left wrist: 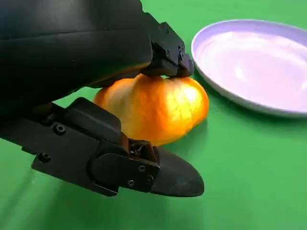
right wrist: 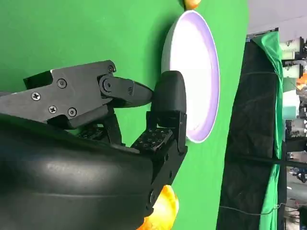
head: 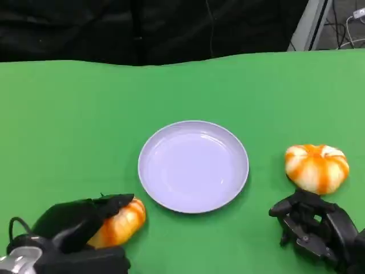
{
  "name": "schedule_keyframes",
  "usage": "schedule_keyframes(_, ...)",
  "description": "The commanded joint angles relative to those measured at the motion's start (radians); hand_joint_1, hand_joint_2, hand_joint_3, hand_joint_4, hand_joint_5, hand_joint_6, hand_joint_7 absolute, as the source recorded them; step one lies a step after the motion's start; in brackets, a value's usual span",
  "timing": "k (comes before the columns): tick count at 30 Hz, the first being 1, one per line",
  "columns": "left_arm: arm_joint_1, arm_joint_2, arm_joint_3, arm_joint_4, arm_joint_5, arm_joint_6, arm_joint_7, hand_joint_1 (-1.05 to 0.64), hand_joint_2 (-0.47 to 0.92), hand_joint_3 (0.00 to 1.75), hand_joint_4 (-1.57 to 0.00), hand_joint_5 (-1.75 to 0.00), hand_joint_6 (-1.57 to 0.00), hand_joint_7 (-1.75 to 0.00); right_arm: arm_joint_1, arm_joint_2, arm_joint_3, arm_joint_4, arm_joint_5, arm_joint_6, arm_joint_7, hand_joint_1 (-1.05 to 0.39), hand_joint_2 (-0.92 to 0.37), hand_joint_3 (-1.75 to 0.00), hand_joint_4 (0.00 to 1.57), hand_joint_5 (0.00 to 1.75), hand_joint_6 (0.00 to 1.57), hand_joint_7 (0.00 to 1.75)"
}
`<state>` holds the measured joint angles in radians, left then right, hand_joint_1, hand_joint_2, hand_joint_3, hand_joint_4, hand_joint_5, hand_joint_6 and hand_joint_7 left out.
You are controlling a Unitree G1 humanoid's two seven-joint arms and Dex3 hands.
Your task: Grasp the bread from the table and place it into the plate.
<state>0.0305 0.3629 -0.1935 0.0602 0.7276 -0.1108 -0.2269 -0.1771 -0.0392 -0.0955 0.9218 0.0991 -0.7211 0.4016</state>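
Observation:
A round orange-and-white bread [head: 122, 221] lies on the green table at the lower left, just off the rim of the pale lilac plate [head: 194, 165]. My left hand [head: 77, 227] covers its left side, fingers still open around it. In the left wrist view one finger reaches over the bread [left wrist: 158, 108] and the thumb [left wrist: 158, 172] lies along its near side, with the plate [left wrist: 259, 57] just beyond. A second bread [head: 316, 167] sits right of the plate. My right hand [head: 316, 228] hangs just in front of it, fingers loosely bent, holding nothing.
The green table [head: 68, 114] ends at a dark curtain at the back. The right wrist view has the plate [right wrist: 196, 57] beyond my right hand [right wrist: 144, 120] and the second bread [right wrist: 163, 211] close beside it.

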Motion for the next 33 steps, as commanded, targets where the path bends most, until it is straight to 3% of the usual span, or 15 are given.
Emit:
schedule_keyframes(1,-0.031,0.034,-0.046,0.031,0.061,0.073,-0.002,-1.03,0.92,0.28,-0.38,-0.01,-0.29,0.00,0.016,-0.004,0.000,-0.012,0.004,-0.003,-0.005,-0.27,-0.92,-0.45,0.65,1.75,0.73,1.12)
schedule_keyframes(9,-0.050,0.047,-0.076,0.055,0.039,0.103,-0.005,-0.87,0.92,0.24,-0.41,-0.01,-0.31,-0.01,0.023,-0.004,0.002,-0.024,0.009,0.001,-0.003,-0.26,-0.92,-0.45,0.65,1.75,0.73,1.12)
schedule_keyframes(11,-0.050,0.050,-0.077,0.059,0.028,0.101,-0.003,-0.46,0.89,0.09,-0.42,-0.01,-0.31,0.00,0.025,-0.004,0.002,-0.028,0.012,0.004,0.000,-0.26,-0.92,-0.46,0.66,1.75,0.72,1.12)
schedule_keyframes(13,-0.052,0.054,-0.078,0.060,0.020,0.104,-0.005,-0.32,0.88,0.04,-0.43,-0.01,-0.30,0.00,0.025,-0.005,0.002,-0.029,0.012,0.005,0.000,-0.26,-0.92,-0.46,0.66,1.75,0.72,1.12)
schedule_keyframes(30,-0.043,0.067,-0.093,0.007,0.001,0.183,-0.036,-0.10,0.88,0.00,-0.51,-0.02,-0.37,-0.02,0.027,-0.007,0.003,-0.032,0.011,0.005,0.000,-0.26,-0.92,-0.46,0.66,1.75,0.73,1.12)
schedule_keyframes(33,-0.046,0.066,-0.100,0.022,0.011,0.171,-0.002,-0.05,0.90,0.01,-0.63,-0.06,-0.49,-0.04,0.026,-0.008,0.002,-0.030,0.009,0.003,-0.001,-0.26,-0.92,-0.46,0.66,1.75,0.73,1.11)
